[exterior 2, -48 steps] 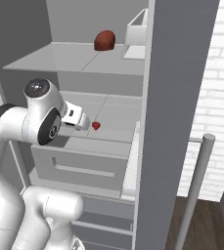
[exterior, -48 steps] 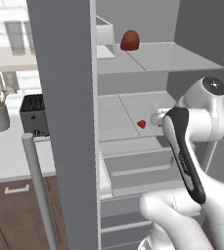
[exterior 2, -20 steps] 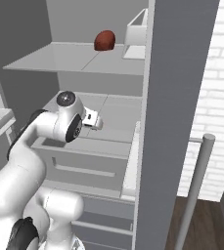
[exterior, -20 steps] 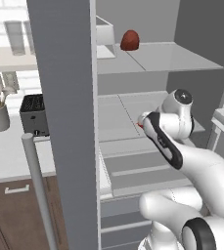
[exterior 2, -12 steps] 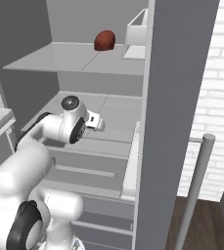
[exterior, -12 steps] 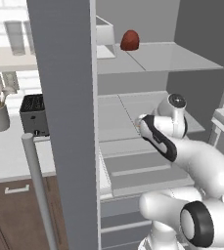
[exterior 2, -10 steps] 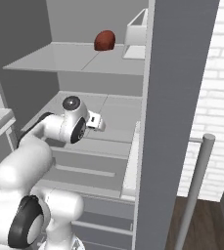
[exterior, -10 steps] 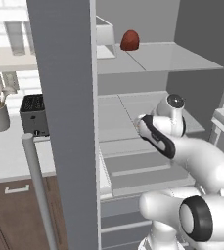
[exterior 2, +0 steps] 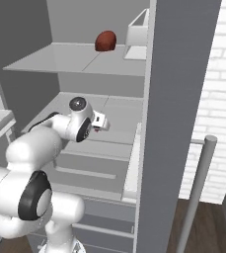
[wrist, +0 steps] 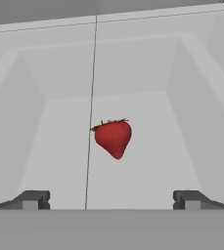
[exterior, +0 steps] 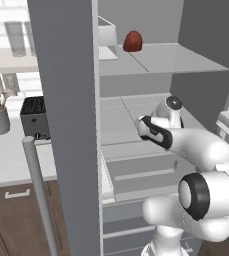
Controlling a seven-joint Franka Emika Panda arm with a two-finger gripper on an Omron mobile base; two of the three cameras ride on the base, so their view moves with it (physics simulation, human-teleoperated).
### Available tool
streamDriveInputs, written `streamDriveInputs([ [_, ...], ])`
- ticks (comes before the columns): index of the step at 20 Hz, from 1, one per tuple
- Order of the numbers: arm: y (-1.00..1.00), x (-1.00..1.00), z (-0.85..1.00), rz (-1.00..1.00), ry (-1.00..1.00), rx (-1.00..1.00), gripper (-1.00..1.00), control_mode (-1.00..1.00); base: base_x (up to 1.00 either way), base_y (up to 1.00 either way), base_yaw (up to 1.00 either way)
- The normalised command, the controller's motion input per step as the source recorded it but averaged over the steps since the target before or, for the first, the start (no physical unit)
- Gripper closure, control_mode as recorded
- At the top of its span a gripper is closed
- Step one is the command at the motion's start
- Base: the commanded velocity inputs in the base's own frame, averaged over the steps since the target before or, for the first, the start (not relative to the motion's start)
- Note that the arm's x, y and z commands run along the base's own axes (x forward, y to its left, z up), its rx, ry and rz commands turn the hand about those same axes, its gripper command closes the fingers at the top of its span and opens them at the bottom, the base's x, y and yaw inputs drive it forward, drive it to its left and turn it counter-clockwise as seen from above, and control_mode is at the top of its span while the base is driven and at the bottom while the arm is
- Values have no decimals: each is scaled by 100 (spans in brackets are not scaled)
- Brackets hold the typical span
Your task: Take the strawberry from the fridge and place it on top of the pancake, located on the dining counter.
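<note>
The strawberry [wrist: 113, 136], small and bright red, lies on the pale middle shelf [wrist: 147, 83] of the open grey fridge [exterior: 71, 100]. My gripper [wrist: 111, 199] is open just short of it, one fingertip on each side and nothing between them. In the right base view the gripper [exterior 2: 102, 122] hovers low over that shelf, and a sliver of the strawberry [exterior 2: 96, 129] shows at its tip. My arm [exterior: 186, 142] reaches into the fridge from the lower right and covers the berry in the left base view. The pancake and the dining counter are out of view.
On the upper shelf sit a dark red dome-shaped lump [exterior: 132, 41] and a white box [exterior: 107, 36]. The open door's edge [exterior 2: 178, 99] and bar handle [exterior 2: 198, 188] stand to the right. Drawers [exterior: 136, 170] lie below. A black toaster [exterior: 34, 117] sits on the wall counter.
The arm has stretched deeper into the fridge and the hand has closed in on the strawberry, now covering it in the left base view. The jaws stayed open.
</note>
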Motion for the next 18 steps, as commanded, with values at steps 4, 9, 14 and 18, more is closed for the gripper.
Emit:
streamDriveInputs([
  [4,-12,29,-10,0,0,0,-100,-100,0,0,0],
  [9,-1,31,-18,0,0,0,-100,-100,0,0,0],
  [14,0,17,-13,0,0,0,-100,-100,0,0,0],
  [18,0,19,-11,0,0,0,-100,-100,0,0,0],
])
